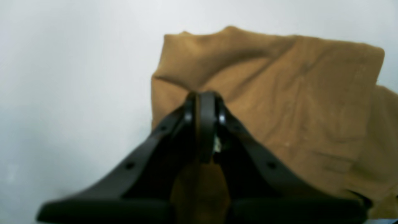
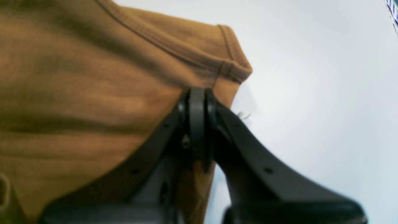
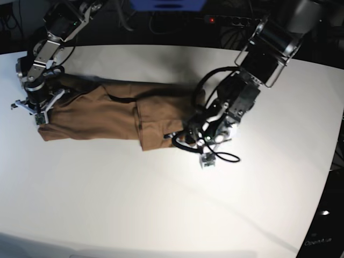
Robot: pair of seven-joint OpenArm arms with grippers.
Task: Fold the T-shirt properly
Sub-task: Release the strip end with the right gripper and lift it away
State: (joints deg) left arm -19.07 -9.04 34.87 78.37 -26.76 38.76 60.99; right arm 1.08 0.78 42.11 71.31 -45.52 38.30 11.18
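Left gripper (image 1: 202, 99) and right gripper (image 2: 197, 93) both clamped shut.

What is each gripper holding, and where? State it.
Both grip the T-shirt. The left gripper is shut on cloth near one end; the right gripper pinches it beside a stitched hem corner at the other end.

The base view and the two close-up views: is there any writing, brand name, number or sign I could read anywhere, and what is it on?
"OpenArm" (faint, last letters unsure): pale print in the dark bottom right corner of the base view.
T-shirt: plain tan-brown, no print or label showing in any view.
Small grey part below the left gripper: any marking too small to read.
Blue-and-white patterned scrap at the right wrist view's top right edge: blurred, unreadable.
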